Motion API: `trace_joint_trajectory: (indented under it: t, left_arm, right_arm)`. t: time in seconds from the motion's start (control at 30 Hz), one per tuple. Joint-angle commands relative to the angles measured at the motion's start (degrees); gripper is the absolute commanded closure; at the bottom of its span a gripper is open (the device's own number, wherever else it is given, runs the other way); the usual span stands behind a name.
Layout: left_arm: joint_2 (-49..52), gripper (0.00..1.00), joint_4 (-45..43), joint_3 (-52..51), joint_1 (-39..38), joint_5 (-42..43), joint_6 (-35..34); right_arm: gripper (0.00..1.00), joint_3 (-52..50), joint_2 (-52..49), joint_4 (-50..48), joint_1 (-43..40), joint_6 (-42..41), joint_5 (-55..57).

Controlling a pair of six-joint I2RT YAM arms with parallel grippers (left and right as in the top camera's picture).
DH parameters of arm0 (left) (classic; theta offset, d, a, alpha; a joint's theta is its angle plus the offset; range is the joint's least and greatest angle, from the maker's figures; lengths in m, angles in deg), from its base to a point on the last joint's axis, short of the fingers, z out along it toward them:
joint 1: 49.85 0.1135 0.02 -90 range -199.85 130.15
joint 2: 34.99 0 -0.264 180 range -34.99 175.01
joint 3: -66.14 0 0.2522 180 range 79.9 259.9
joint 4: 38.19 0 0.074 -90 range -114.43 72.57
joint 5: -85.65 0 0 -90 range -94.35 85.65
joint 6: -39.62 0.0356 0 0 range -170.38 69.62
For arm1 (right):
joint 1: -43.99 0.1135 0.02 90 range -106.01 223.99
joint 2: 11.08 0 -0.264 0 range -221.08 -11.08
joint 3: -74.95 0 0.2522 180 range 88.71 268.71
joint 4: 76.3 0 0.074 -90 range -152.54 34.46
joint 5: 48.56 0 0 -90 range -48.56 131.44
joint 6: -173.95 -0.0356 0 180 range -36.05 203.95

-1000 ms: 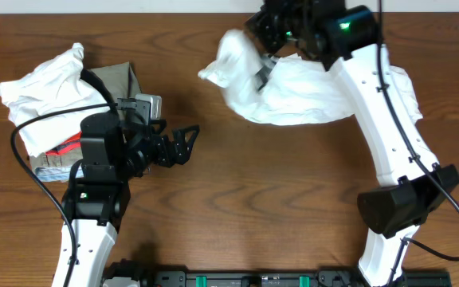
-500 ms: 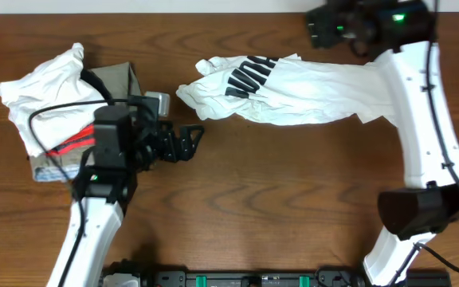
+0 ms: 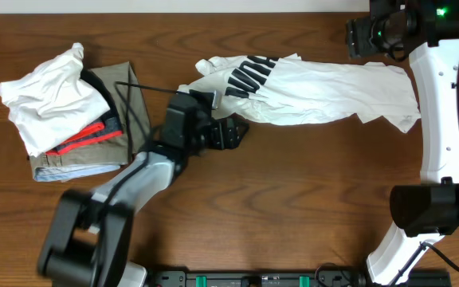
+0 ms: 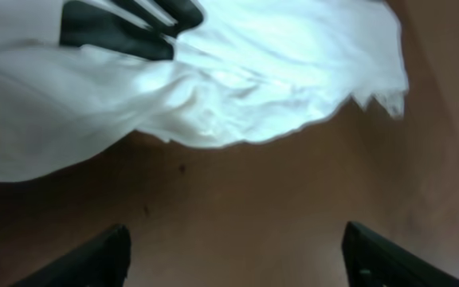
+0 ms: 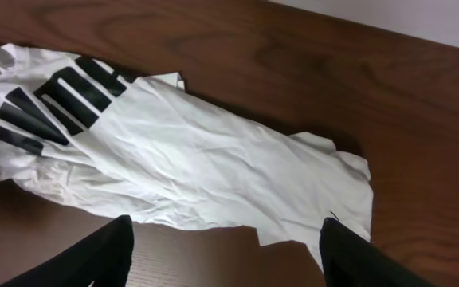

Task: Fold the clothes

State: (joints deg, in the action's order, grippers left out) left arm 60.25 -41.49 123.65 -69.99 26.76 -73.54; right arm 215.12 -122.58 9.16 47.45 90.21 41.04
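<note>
Overhead: the long white T-shirt with black block lettering (image 3: 317, 92) lies spread across the upper middle and upper right of the frame, flat on the brown wooden desk (image 3: 293, 207), rumpled, with the lettering at its left end. The left pincer (image 3: 236, 131) sits just below that lettered end, close to the hem; we cannot tell from above whether it touches cloth. In the left wrist view the left pincer (image 4: 236, 231) is spread wide with only bare desk between its dark fingers (image 4: 94, 259), and the T-shirt (image 4: 213, 80) fills the upper part of the frame. The right pincer (image 3: 357, 36) hangs at the upper right corner, above the shirt's right end. In the right wrist view it (image 5: 225, 223) is also spread wide and holds nothing, with the T-shirt (image 5: 190, 159) lying beneath it. At the left edge of the overhead frame we note a crumpled white garment (image 3: 46, 92) heaped on a folded khaki piece (image 3: 126, 92) with a red stripe (image 3: 82, 137) showing.
</note>
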Motion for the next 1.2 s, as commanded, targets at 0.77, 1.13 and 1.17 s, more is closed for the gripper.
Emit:
trace_joint_trajectory:
  t: [0.77, 1.13, 1.17]
  left_arm:
    - [20.6, 0.48, -17.1, 10.5, -4.6, -19.8, -29.0]
    - [13.0, 0.94, -3.7, 10.9, -1.8, -2.1, -19.4]
    - [11.1, 0.94, -0.7, 10.9, -1.3, -2.7, -16.5]
  right_arm:
    - [0.41, 0.7, 1.5, 0.6, 0.0, -1.1, -3.7]
    - [0.51, 0.4, 1.2, 5.5, -2.9, -2.4, -3.0]
    - [0.51, 0.0, 1.1, 6.5, -3.4, -2.4, -3.0]
